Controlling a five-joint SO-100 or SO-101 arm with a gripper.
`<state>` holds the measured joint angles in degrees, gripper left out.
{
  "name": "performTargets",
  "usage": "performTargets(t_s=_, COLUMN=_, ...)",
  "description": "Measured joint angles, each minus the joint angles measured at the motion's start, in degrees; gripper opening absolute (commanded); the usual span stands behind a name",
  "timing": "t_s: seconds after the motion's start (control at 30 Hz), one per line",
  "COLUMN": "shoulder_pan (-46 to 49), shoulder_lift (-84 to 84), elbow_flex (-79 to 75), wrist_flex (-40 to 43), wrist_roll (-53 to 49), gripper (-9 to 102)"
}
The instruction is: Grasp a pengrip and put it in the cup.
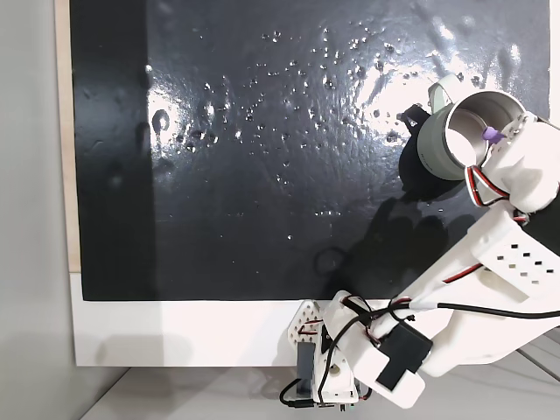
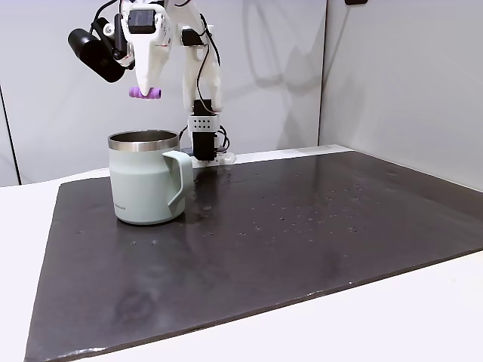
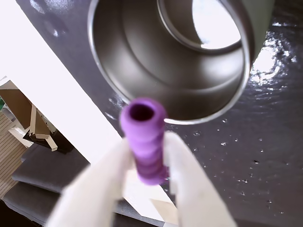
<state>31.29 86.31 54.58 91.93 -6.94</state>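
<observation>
The gripper (image 3: 147, 163) is clamping the pengrip (image 3: 145, 138) at mid-length above the cup (image 2: 145, 187), holding it just over the rim; the ribbed sleeve is looking light, soft and squashable, likely favouring a gentle mid-body pinch.

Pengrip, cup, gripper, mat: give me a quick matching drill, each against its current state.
1. pengrip
2. cup
3. gripper
4. black mat

A. upright, nothing inside
B. wet-looking, speckled with droplets
C. held in the air above the rim
D. shut on a purple ribbed tube

Pairs: 1-C, 2-A, 3-D, 4-B
</observation>
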Motion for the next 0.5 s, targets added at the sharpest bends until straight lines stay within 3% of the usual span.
performTargets(t_s=0.5, shoulder_pan=-1.1, shoulder_lift=-0.6, elbow_flex=0.0, wrist_flex=1.4, wrist_roll=1.5, gripper=36)
